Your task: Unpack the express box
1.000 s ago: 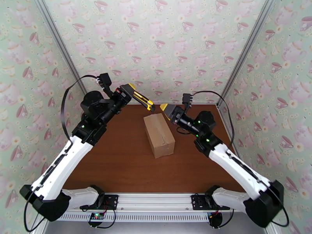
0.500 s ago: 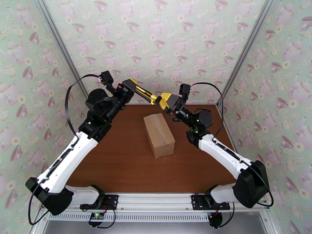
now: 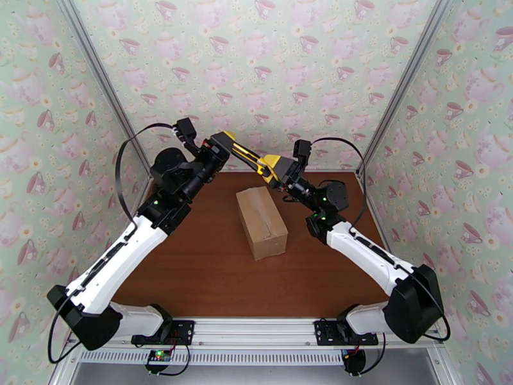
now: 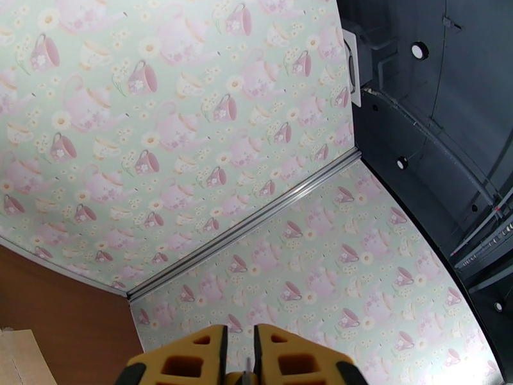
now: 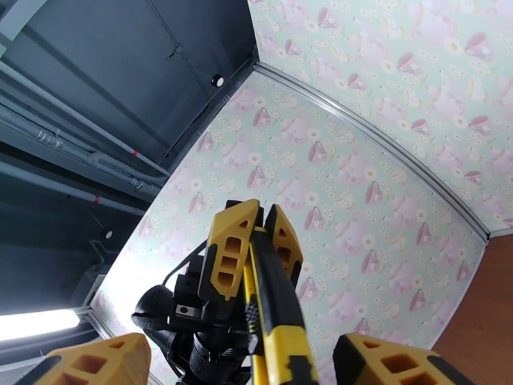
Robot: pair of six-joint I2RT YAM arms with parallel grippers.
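Express box (image 3: 261, 222) is sitting closed near the middle of the desk (image 3: 192, 277), flaps lying flat and nothing touching it. It is occupying the same spot as a second ago, so no work on it is under way.

The change is taking place above and behind its far end. The left arm (image 3: 134, 245) is carrying a yellow-and-black utility knife (image 3: 249, 159), with the left jaws pressed together on its handle. That arm has been pushing the knife forward and to the right. Over the same second the right arm (image 3: 365, 248) has been lifting away from the box's far right corner and swinging in to meet the knife.

In the right wrist view the knife (image 5: 276, 316) is now running up between the right jaws. These are standing spread on either side of it and are not yet gripping.

Assessment: a handover of the cutter from left to right is in progress and appears close to the closing stage. Unpacking proper is still waiting on it, and the box top is showing no cut.

Risk noted: if the left jaws let go before the right ones are pinching firmly, the knife is likely to drop toward the box or desk.
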